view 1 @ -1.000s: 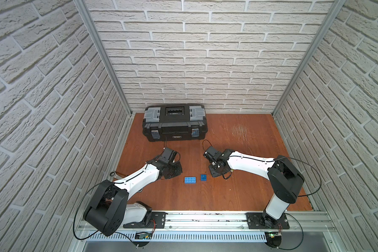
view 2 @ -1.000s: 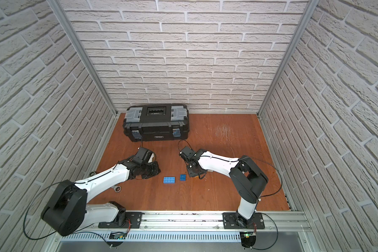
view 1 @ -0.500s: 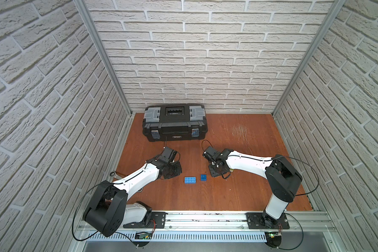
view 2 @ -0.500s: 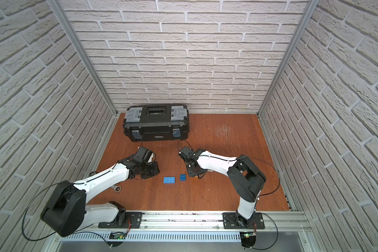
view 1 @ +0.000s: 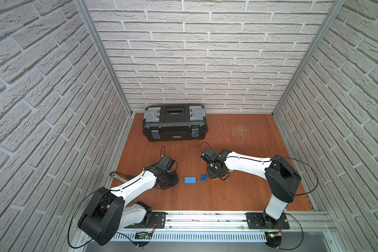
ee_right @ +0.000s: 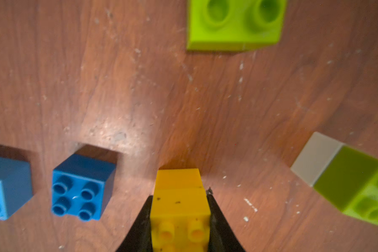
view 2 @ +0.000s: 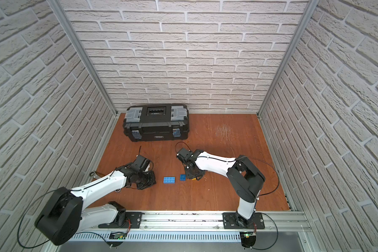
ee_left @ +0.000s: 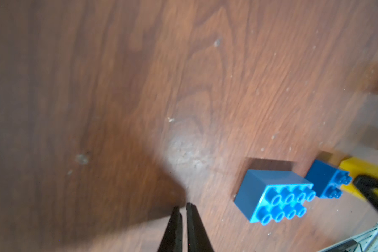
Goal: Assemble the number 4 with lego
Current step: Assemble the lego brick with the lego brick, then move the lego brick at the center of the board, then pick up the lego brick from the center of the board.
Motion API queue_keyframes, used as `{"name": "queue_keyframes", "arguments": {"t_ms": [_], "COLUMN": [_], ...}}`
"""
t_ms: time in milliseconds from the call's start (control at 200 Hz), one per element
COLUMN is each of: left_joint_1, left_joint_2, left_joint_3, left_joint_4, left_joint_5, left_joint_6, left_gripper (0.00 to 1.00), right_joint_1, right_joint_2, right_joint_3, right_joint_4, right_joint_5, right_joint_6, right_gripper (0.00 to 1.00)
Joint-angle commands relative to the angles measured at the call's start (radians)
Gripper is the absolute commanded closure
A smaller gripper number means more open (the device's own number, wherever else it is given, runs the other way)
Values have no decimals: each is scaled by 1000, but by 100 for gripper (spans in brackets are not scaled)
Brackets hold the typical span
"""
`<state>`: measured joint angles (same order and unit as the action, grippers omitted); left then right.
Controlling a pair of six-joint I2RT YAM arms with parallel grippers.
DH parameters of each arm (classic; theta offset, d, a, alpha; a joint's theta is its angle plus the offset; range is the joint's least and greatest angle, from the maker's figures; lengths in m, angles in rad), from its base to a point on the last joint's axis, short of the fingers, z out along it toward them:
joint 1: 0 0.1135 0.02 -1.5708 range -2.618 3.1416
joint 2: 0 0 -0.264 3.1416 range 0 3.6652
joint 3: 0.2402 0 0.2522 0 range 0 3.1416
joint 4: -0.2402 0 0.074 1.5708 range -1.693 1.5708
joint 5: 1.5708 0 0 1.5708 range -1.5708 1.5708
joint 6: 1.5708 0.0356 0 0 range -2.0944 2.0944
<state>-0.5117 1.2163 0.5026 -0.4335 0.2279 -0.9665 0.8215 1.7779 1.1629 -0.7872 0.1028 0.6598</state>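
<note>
Lego yellow pair (ee_right: 180, 203) grasped in right end effector (ee_right: 180, 195); left end effector (ee_left: 182, 207) clenched, empty.
Hold level, align over small blue brick (ee_right: 83, 187), press straight down.

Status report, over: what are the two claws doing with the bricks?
Left gripper shut, empty. Right gripper shut on yellow bricks. Small blue brick beside, apart; nothing between.

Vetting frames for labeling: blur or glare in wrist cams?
Left wrist: smeared toward the yellow bricks, longer blue brick fairly crisp, glare patch on the table. Right wrist: held yellow bricks crisp, green-white pair and lime brick soft, glare by the small blue brick.
</note>
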Motion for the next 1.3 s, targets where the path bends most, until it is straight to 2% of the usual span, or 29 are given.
{"name": "queue_keyframes", "arguments": {"t_ms": [0, 465, 1095, 1295], "left_joint_1": [-7, -121, -169, -170], "left_joint_2": [33, 141, 212, 187], "left_joint_3": [-1, -30, 8, -4], "left_joint_4": [80, 220, 276, 257], "left_joint_5": [17, 24, 3, -13], "left_joint_6": [-26, -107, -134, -147], "left_gripper": [90, 91, 92, 92], "right_joint_1": [20, 56, 57, 65], "right_joint_2": [28, 87, 63, -2], "right_joint_3": [46, 109, 107, 168], "right_joint_4": [-56, -61, -104, -154], "right_joint_5": [-36, 3, 55, 143], "right_joint_6": [52, 80, 80, 71], "right_gripper": [98, 98, 98, 98]}}
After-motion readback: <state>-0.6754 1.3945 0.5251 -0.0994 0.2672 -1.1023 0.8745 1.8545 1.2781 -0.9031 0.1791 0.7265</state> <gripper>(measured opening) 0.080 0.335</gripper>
